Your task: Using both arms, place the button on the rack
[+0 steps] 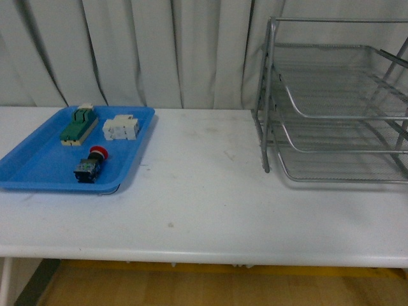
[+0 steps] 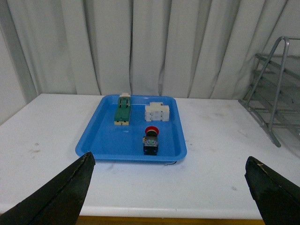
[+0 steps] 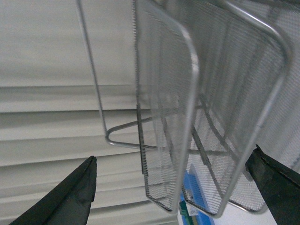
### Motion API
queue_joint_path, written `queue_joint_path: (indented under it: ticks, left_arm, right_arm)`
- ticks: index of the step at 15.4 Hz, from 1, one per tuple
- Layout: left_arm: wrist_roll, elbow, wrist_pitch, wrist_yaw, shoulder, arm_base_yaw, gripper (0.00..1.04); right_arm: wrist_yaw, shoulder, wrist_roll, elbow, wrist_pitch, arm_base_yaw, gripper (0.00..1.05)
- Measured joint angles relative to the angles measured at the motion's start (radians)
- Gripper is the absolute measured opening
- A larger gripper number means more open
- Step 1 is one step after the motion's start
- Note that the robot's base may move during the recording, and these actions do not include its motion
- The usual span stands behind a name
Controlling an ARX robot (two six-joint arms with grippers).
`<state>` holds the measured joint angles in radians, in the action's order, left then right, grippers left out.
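Observation:
The button [image 1: 90,165], red cap on a black-and-blue body, lies in the near part of a flat blue tray [image 1: 38,171] at the table's left. It also shows in the left wrist view [image 2: 151,139]. The silver wire-mesh rack [image 1: 338,105] stands at the right. My left gripper [image 2: 171,187] is open and empty, well short of the tray. My right gripper [image 3: 173,187] is open and empty, close in front of the rack's mesh trays [image 3: 211,103]. Neither arm shows in the front view.
In the tray are also a green-topped beige block [image 1: 79,125] and a white block [image 1: 121,127]. White curtains hang behind the white table [image 1: 204,210]. The table's front edge runs near the bottom of the front view.

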<state>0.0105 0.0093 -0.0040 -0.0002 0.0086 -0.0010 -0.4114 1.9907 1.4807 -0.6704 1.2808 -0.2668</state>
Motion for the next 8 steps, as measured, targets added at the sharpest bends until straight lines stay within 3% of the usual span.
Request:
queue_joint_path:
  ticks: [3, 8]
  left_arm:
    - [0.0, 0.0, 0.0, 0.0, 0.0, 0.0, 0.98]
    - [0.0, 0.0, 0.0, 0.0, 0.0, 0.0, 0.98]
  right_arm:
    - [-0.002, 0.076, 0.117, 0.01, 0.006, 0.063, 0.98]
    - [-0.009, 0.173, 0.114, -0.006, 0.005, 0.103, 0.98]
